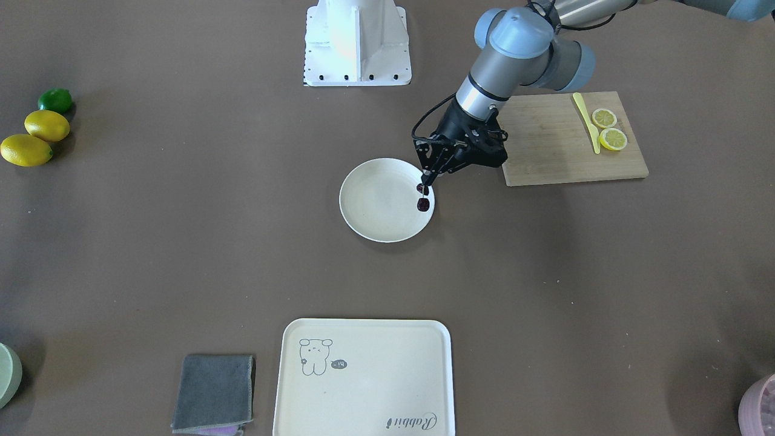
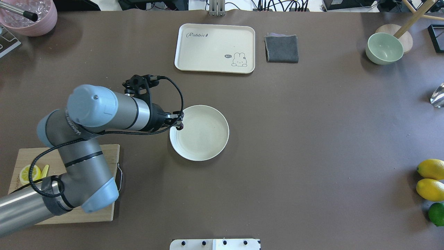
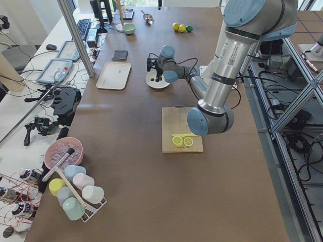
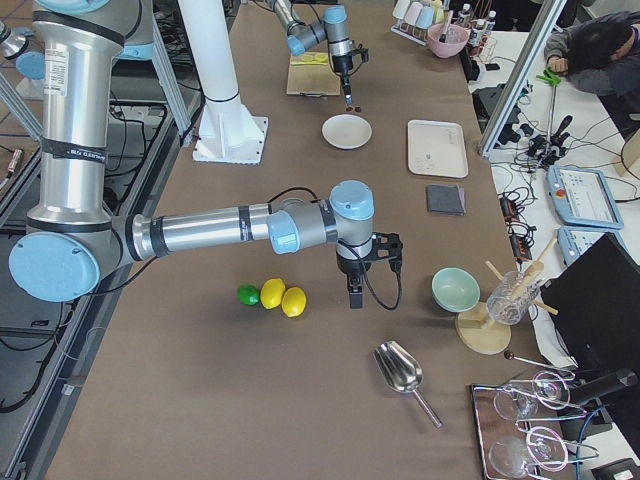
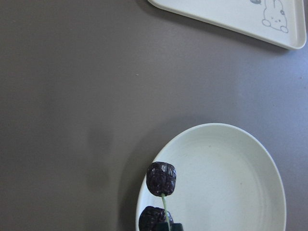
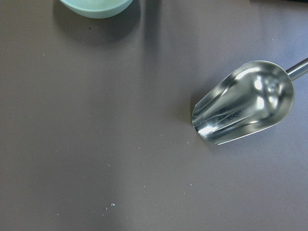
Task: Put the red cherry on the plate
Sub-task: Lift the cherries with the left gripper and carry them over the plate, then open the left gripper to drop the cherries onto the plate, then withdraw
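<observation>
The brown tabletop (image 1: pixel 181 242) looks matt and smooth. The round cream-white plate (image 5: pixel 231 192) is matt; the dark red cherries (image 5: pixel 161 178) rough, wrinkled. The silver metal scoop (image 6: pixel 243 103) shines mirror-glossy.

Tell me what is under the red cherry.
Under the red cherry, pinched by its stem in the left gripper, is the plate, at its rim. The plate's surface there looks bare; the spots beneath the two fruits are covered, so contact cannot be told.

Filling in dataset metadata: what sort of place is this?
Most likely a robotics lab data-collection bench, not a real kitchen: robot arms mounted at a table, teach pendants beside it, and small props such as the red cherry held by the left claw.
</observation>
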Tool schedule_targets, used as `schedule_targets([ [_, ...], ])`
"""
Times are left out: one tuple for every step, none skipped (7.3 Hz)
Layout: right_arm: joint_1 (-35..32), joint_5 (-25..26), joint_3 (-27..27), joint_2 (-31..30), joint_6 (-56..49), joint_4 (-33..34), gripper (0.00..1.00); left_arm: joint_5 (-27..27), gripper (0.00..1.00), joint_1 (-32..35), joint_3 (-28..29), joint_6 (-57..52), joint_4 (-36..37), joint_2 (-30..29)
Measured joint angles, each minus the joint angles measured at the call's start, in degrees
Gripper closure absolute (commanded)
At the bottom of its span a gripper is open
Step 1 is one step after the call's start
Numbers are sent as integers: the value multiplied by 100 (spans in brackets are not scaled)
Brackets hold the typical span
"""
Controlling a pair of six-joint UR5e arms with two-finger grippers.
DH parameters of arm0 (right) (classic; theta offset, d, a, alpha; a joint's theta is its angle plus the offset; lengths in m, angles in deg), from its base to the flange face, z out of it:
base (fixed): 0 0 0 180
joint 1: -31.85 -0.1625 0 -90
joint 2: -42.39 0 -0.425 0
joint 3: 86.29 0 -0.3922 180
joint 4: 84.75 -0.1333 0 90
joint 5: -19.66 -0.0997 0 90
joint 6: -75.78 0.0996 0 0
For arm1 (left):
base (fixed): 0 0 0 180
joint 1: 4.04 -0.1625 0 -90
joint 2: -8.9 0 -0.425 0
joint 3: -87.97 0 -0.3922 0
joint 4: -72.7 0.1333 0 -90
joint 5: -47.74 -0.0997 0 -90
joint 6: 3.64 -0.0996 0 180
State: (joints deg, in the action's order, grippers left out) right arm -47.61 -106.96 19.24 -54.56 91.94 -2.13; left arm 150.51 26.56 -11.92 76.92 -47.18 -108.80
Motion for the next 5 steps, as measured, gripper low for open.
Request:
schedule_targets([
  [0, -2, -4, -2, 1, 0, 0, -266, 19, -193, 208, 161, -2, -276],
  [0, -3, -8, -5, 1, 0, 0, -421, 2, -306, 368, 238, -5, -446],
  [0, -3, -12, -7, 1, 0, 0, -539, 2, -364, 431, 262, -7, -499],
  [0, -3, -13, -8, 1, 0, 0, -650, 2, -403, 440, 261, -8, -513],
  [0, -5, -18, -10, 1, 2, 0, -699, 2, -412, 408, 248, -3, -508],
])
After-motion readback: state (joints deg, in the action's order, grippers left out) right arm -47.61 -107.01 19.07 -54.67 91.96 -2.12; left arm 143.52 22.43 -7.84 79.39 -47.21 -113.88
